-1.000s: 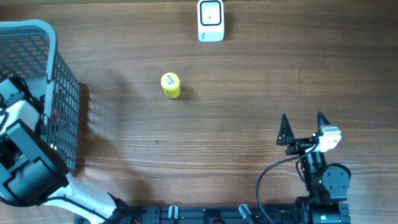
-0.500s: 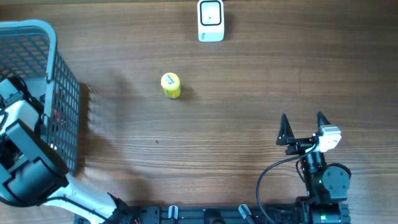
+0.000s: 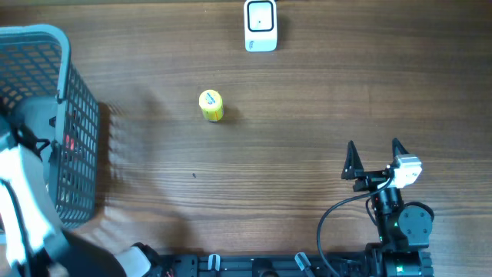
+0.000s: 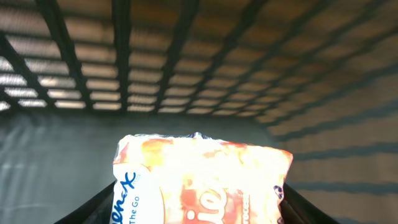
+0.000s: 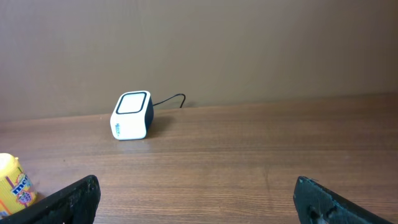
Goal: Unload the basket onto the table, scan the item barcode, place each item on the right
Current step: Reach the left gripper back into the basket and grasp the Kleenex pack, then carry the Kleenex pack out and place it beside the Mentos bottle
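Left wrist camera, and we're down inside the basket (image 4: 186,62), its dark mesh wall filling the top of the view. Front and centre is a tissue packet (image 4: 205,165), orange and white with blue lettering at its lower left corner. It sits squarely in the left gripper (image 4: 200,185). One dark finger is against each side of the packet, so that gripper is clenched on it. The packet stands upright in the grip, its crimped top edge level with the lower rows of the mesh.

Up to the overhead view. The blue-grey basket sits at the far left of the wooden worktop (image 3: 307,100), and the left arm (image 3: 23,208) reaches into it, blurred. From up here the packet itself can't be made out inside the basket.

Out on the open wood, a small yellow container (image 3: 211,105) sits by itself, well apart from the basket. Beyond it at the far edge is the white barcode scanner (image 3: 260,25). The right wrist view shows the scanner's square window on top and a dark cable (image 5: 174,98) curling out behind it.

Over on the right side, the right gripper (image 3: 373,144) sits near the front edge, spread wide with nothing between its fingers, pointing towards the scanner.
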Controlling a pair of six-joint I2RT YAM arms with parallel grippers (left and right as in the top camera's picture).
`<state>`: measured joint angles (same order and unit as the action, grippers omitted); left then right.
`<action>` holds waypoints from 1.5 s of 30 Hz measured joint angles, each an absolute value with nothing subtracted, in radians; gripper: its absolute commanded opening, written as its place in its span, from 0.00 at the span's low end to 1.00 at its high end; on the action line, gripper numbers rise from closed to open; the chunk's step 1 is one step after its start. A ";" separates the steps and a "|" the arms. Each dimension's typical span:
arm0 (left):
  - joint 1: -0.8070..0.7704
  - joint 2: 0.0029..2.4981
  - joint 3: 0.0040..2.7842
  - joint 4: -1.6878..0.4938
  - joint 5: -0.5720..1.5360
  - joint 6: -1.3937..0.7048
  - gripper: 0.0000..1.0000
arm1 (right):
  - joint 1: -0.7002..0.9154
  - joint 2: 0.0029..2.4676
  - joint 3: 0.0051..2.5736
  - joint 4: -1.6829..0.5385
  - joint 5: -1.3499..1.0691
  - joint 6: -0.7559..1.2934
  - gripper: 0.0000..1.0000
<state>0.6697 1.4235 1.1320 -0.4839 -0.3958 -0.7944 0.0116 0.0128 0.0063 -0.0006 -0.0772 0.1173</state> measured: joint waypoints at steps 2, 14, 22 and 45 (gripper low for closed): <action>0.670 1.307 1.132 -0.486 -0.347 -0.795 0.62 | 0.012 0.013 0.006 -0.001 -0.077 0.117 1.00; 0.582 0.888 1.132 -0.432 0.113 -0.814 0.65 | 0.012 0.013 0.006 -0.001 -0.077 0.117 1.00; 0.226 0.972 1.132 -0.532 0.260 -0.784 0.64 | 0.012 0.013 0.006 -0.001 -0.077 0.117 1.00; -0.656 1.691 1.132 -0.640 -0.180 -0.563 0.89 | 0.012 0.013 0.006 -0.001 -0.077 0.117 1.00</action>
